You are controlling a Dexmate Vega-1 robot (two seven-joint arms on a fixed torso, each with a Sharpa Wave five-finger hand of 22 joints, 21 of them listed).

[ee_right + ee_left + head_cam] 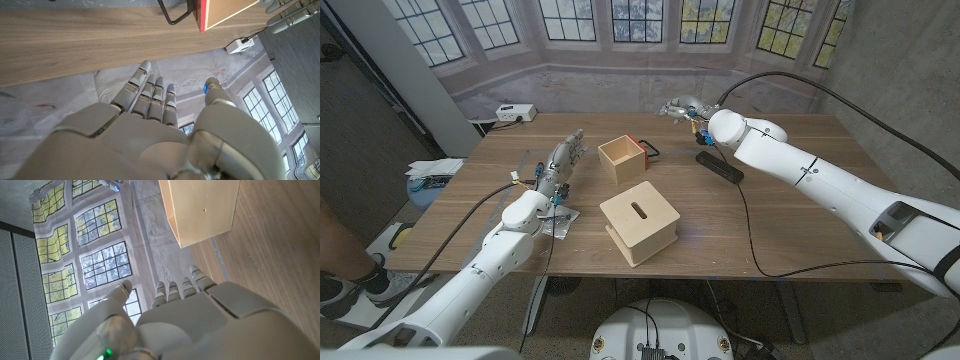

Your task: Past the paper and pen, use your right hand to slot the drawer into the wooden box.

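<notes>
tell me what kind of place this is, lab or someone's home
Probably a lab or test room. The window wall looks like a printed backdrop, cables trail over the wooden table, and a power strip sits at its far corner.

Soft, even daylight; my white left hand (200,325) and the pale wooden slotted box (639,225) cast faint shadows. Wrist views bend window frames at the edges.
</notes>
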